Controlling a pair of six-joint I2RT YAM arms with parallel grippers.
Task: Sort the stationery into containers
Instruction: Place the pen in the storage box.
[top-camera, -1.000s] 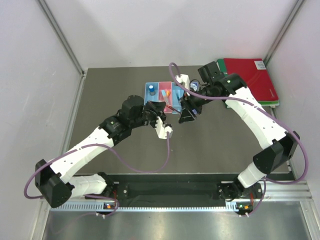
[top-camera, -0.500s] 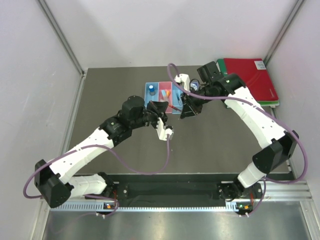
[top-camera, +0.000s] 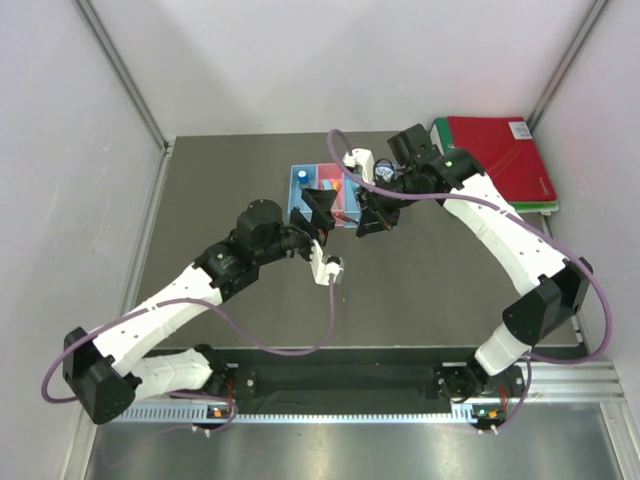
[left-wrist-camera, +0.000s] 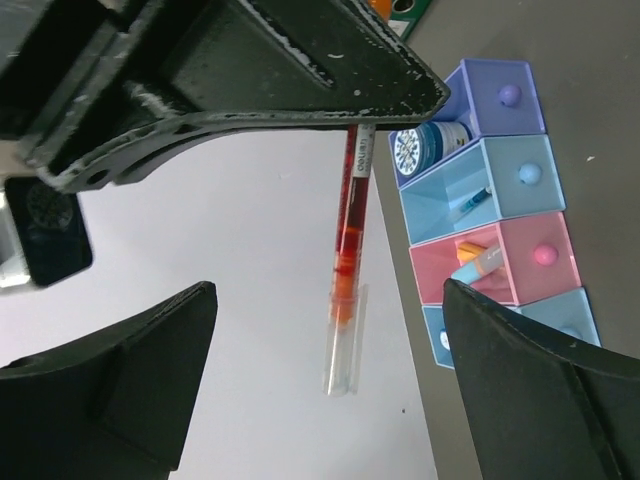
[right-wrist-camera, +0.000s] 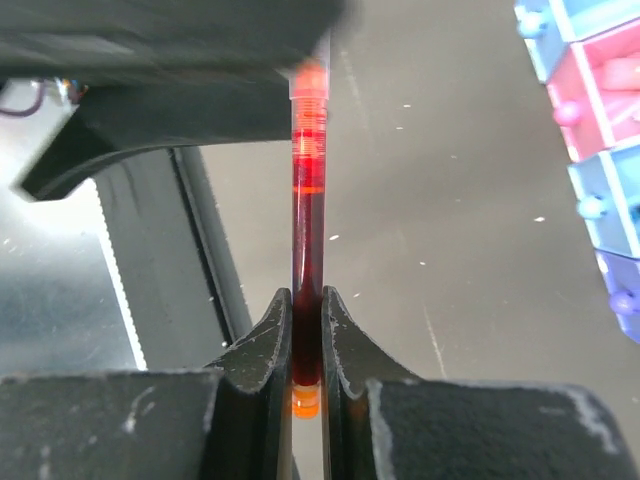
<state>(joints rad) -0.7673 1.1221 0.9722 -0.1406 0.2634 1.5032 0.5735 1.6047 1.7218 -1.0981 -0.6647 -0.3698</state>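
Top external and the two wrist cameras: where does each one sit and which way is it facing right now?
Top external: above and behind the bases, looking down on the table; both arms, left gripper and right gripper show.
Left wrist: on the left arm, facing the red pen and bins; own jaws open.
Right wrist: on the right arm, looking along own jaws, shut on the pen.
Shared: both wrist views show pen and bins.
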